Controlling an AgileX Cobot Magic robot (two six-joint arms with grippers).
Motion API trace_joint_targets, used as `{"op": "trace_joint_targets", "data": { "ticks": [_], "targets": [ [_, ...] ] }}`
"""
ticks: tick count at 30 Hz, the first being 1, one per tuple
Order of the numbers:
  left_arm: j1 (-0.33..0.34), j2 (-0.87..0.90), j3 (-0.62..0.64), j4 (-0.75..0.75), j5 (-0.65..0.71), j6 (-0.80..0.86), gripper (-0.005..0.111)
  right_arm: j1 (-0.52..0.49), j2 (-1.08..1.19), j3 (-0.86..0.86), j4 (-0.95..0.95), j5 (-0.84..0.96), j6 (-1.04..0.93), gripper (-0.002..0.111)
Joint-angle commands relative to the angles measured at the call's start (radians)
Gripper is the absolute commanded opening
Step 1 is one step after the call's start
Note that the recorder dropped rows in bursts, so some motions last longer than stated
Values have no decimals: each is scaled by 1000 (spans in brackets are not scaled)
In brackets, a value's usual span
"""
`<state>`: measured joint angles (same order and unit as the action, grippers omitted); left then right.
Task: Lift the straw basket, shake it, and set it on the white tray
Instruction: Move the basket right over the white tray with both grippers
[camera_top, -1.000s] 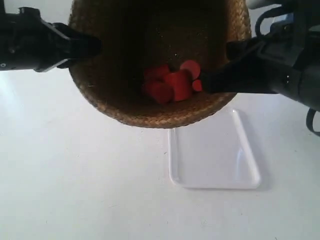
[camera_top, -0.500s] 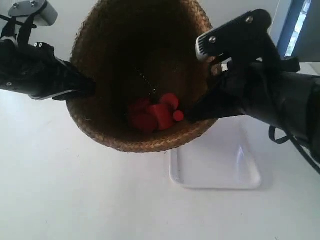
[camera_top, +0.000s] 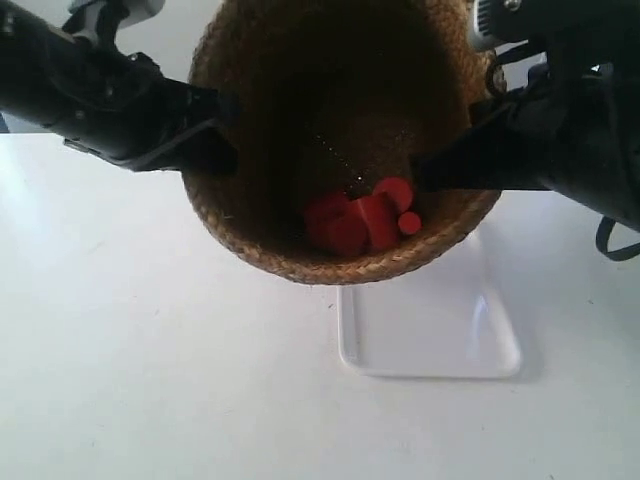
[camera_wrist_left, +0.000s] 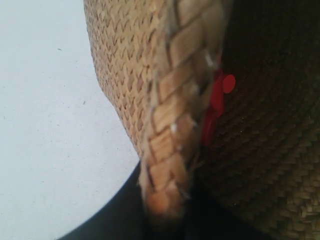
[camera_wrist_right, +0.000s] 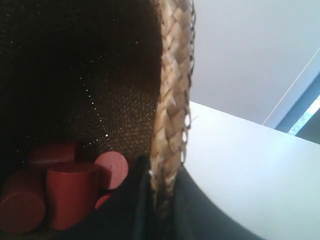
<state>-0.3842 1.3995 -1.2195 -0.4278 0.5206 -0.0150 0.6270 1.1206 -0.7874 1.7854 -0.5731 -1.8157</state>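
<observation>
Straw basket swung rightward, aloft over white tray

A plain white table fills the lower part of the exterior view. Directly on it lies the white tray, flat at lower right of centre (its upper edge is hidden behind the straw basket). The tray casts a faint shadow along its right side.
</observation>
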Motion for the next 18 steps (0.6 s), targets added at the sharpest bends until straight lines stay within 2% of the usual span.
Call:
{"op": "trace_joint_targets", "data": {
  "ticks": [1, 5, 10, 14, 18],
  "targets": [
    [-53, 55, -36, 28, 40, -41, 0, -12, -13, -10, -41, -43, -30, 0],
    [-83, 101, -40, 37, 40, -89, 0, -12, -13, -5, -41, -104, -47, 0],
    [-88, 124, -42, 40, 44, -118, 0, -12, -13, 43, -41, -132, -45, 0],
    [-88, 125, -63, 40, 48, -120, 0, -12, -31, 101, -41, -132, 45, 0],
    [-88, 125, -91, 40, 54, -135, 0, -12, -103, 118, -41, -54, 72, 0]
  ]
}}
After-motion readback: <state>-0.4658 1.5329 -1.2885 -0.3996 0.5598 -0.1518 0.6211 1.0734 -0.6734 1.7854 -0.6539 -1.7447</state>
